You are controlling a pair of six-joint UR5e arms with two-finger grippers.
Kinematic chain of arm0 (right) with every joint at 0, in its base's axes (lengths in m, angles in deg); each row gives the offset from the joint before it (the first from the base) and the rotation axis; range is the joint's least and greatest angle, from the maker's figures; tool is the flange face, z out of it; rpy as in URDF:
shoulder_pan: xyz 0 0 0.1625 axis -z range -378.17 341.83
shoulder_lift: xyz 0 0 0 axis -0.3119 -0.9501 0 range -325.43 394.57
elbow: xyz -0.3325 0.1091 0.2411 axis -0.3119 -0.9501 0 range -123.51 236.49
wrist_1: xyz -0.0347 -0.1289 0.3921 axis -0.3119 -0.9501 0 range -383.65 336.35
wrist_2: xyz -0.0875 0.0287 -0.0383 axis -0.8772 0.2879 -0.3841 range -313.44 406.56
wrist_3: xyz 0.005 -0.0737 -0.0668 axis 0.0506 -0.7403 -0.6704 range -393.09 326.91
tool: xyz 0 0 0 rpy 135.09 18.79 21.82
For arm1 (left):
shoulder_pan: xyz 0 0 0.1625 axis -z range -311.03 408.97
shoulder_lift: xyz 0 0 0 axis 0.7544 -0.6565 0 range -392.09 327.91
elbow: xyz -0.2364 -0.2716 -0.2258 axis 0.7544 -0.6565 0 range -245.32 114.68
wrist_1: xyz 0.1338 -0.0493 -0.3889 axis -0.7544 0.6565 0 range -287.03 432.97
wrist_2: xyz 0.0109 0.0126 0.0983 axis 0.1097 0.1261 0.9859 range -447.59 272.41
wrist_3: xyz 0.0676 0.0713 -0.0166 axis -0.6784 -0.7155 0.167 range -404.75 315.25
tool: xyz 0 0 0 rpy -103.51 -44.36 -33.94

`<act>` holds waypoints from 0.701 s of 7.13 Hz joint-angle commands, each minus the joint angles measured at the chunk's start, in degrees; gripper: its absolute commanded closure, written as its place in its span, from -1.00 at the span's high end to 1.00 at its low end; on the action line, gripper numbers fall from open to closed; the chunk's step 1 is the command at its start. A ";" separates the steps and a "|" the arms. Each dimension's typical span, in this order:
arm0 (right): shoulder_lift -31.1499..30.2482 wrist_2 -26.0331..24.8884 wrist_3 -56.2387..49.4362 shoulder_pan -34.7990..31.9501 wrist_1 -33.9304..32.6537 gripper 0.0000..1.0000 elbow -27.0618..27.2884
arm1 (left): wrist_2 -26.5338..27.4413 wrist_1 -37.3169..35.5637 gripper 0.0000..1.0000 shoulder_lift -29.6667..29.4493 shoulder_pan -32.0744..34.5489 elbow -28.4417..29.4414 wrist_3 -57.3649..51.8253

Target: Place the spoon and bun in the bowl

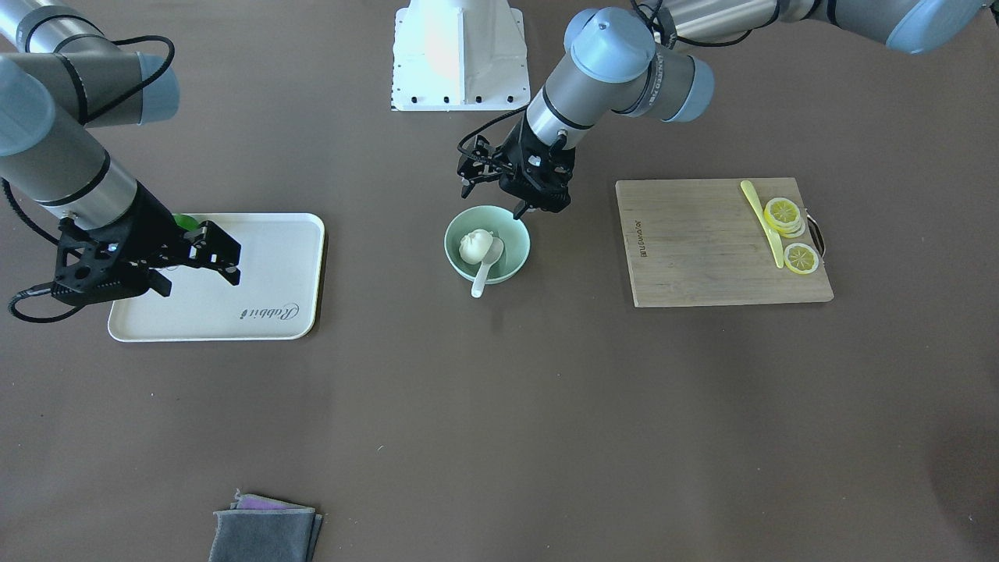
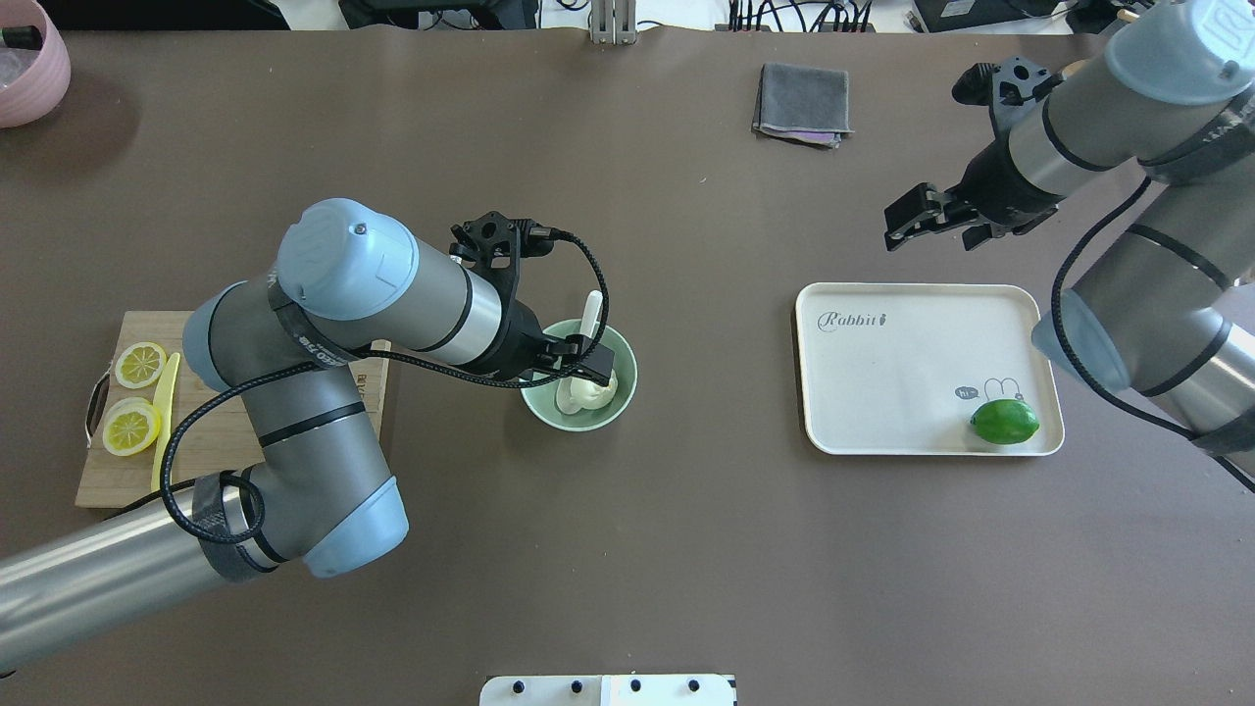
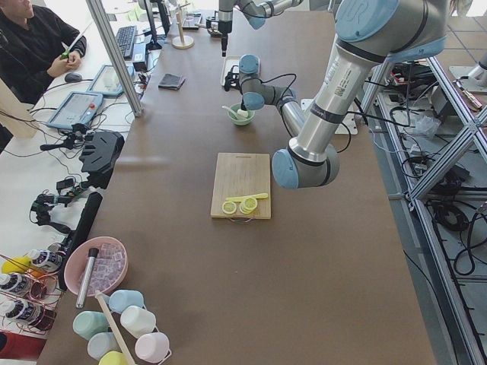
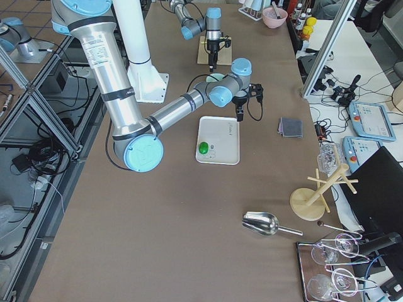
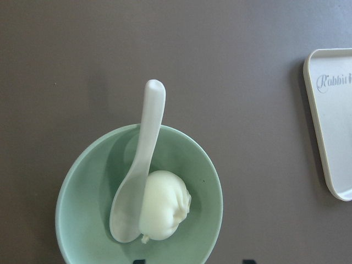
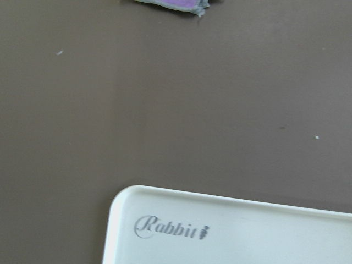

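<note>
One smooth, round, pale mint-green bowl (image 1: 515,251) sits mid-table. In it lies one small white steamed bun (image 1: 472,247) with a matte skin and a pleated top. One glossy white ceramic-style soup spoon (image 1: 485,267) has its deep oval scoop pressed against the bun, and its short thick handle leans out over the rim on the side away from the robot.

The black left gripper (image 2: 593,358) hovers over the bowl's robot-side rim with its fingers spread and nothing between them. The bun and scoop lie just beneath.

The right gripper (image 1: 232,261) hangs well apart, at the edge of one cream rounded-rectangle tray (image 1: 273,234) bearing one green lime (image 2: 1004,422). Its two fingers are parted and empty.
</note>
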 commanded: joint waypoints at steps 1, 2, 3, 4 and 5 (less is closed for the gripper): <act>-10.67 2.03 -16.96 -6.56 0.34 1.00 2.55 | -0.52 -5.54 0.96 4.95 7.35 -5.33 -4.64; -14.98 2.03 -23.74 -10.16 0.34 1.00 2.12 | -0.08 -14.64 0.96 6.46 10.79 -10.07 -17.30; -17.90 2.12 -29.29 -13.93 0.26 1.00 1.59 | 0.01 -24.21 0.96 7.52 13.69 -14.56 -25.69; -20.19 2.99 -30.73 -16.50 0.34 1.00 0.45 | 0.01 -29.44 0.96 9.53 17.46 -17.39 -29.78; -21.34 3.26 -30.57 -18.61 0.43 1.00 -2.60 | -0.51 -29.41 0.96 16.25 21.85 -19.68 -34.26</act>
